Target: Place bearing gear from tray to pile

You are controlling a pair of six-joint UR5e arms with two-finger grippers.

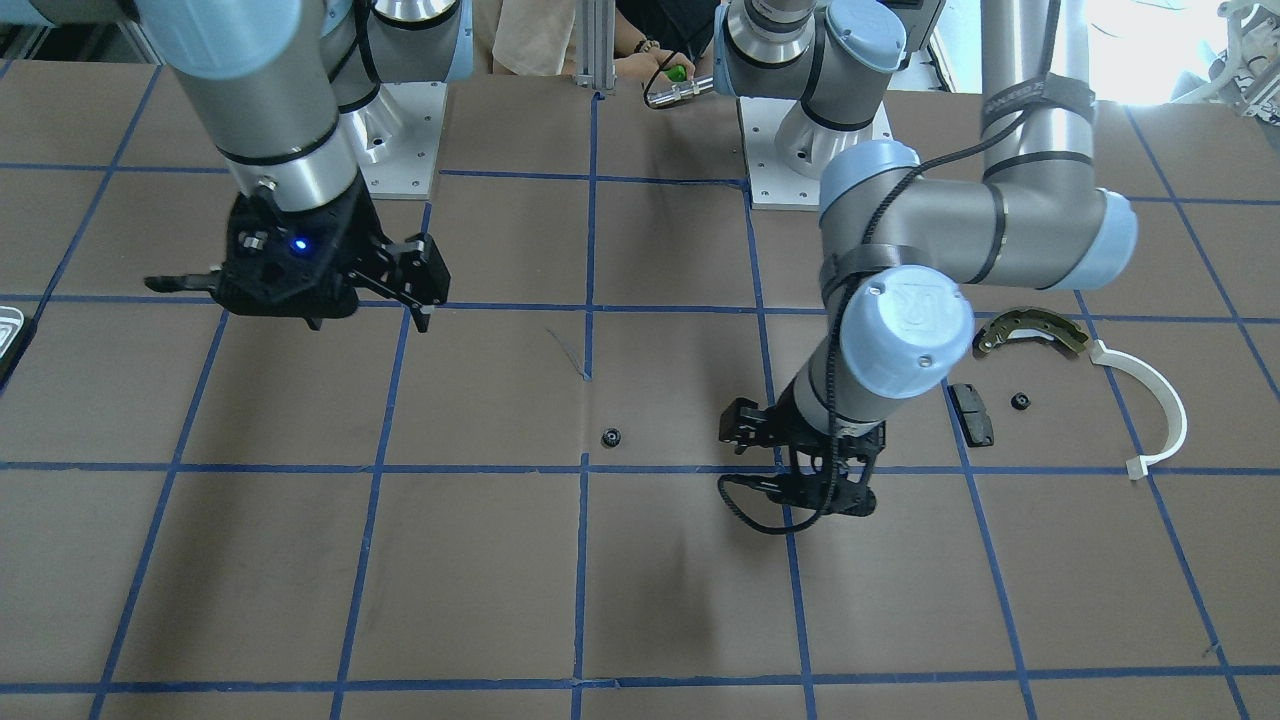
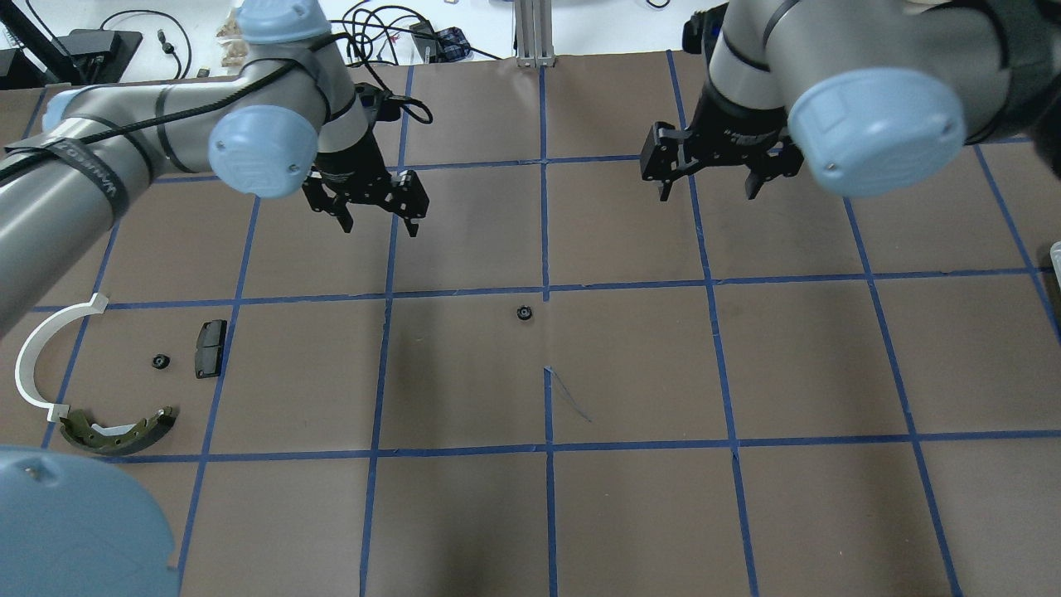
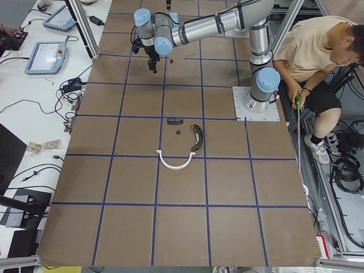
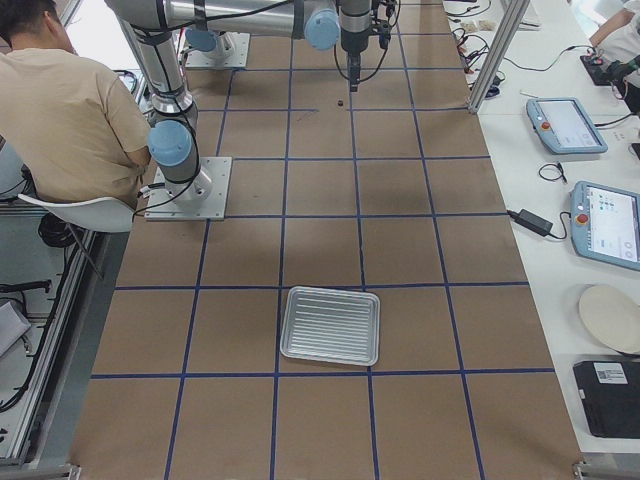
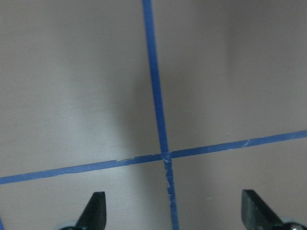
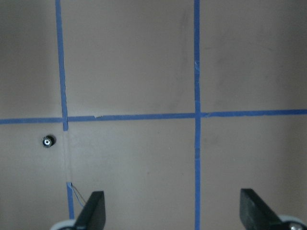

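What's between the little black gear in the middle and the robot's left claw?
Nothing, just bare brown table and blue tape lines. The overhead view shows the gear lying alone, apart from the open left gripper.

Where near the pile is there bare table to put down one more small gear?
Bare: inside the curve of the white half-ring, up to the small gear; and the wide stretch from the black pad toward the lone gear in the middle. Crowded: the narrow gap between small gear and pad, and near the brake shoe.
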